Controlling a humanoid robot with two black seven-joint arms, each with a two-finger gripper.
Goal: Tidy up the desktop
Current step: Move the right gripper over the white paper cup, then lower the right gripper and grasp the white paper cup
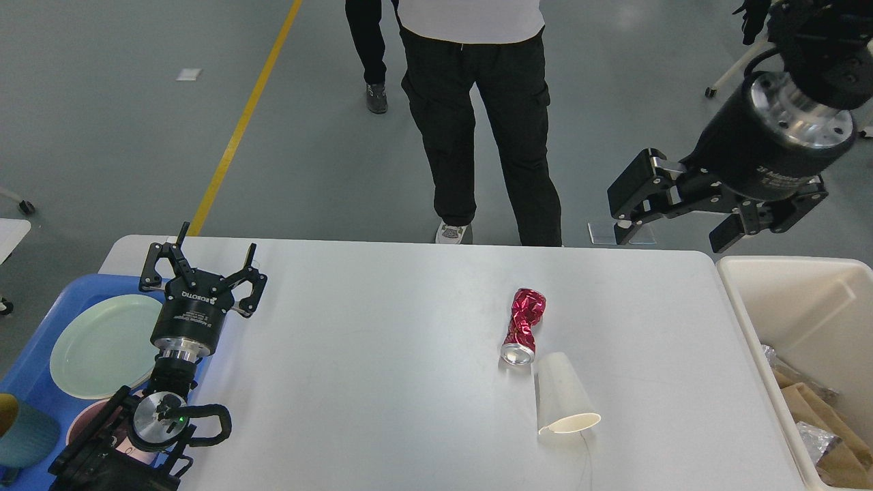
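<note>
The white desktop [382,368] fills the lower middle. A crushed red can [523,325] lies on it right of centre, its open end touching a white paper cup [563,402] that lies on its side. My left gripper [202,267] is open and empty over the desktop's left edge, by the blue tray. My right gripper [672,218] is open and empty, raised high above the desktop's far right corner, pointing down.
A blue tray [31,372] at the left holds a pale green plate [102,344], a pink bowl and a teal cup [24,433]. A cream bin [811,327] with paper and foil scraps stands at the right. A person [477,116] stands beyond the far edge.
</note>
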